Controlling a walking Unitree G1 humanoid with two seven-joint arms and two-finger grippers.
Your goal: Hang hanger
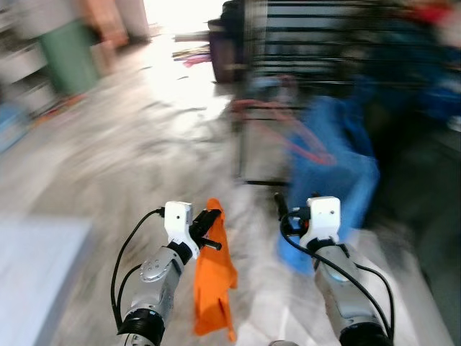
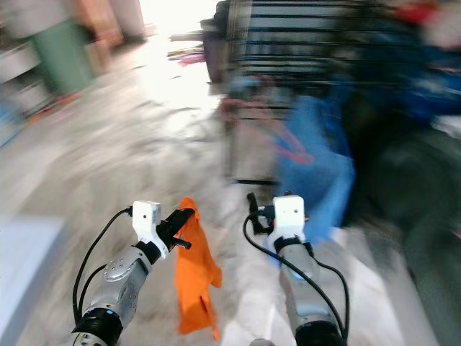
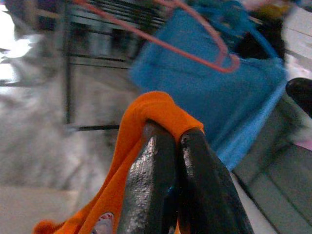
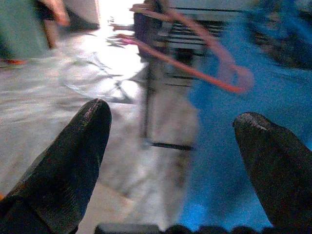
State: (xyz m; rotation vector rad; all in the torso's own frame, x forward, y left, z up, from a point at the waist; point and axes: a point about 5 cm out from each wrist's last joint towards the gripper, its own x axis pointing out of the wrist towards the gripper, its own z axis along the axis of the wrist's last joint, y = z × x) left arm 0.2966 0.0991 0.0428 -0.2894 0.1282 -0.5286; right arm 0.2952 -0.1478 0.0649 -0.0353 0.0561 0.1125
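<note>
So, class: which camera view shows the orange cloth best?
The left eye view: the orange cloth hangs at full length from the left hand. The right eye view matches, though blurred. The left wrist view shows just the pinched fold. The right wrist view adds nothing clear.

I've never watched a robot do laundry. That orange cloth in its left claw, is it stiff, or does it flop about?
Probably floppy: the orange cloth hangs straight down in folds from the left gripper. It seems light, since a small pinch between the shut fingers carries it. Likely to sway as the robot walks.
</note>
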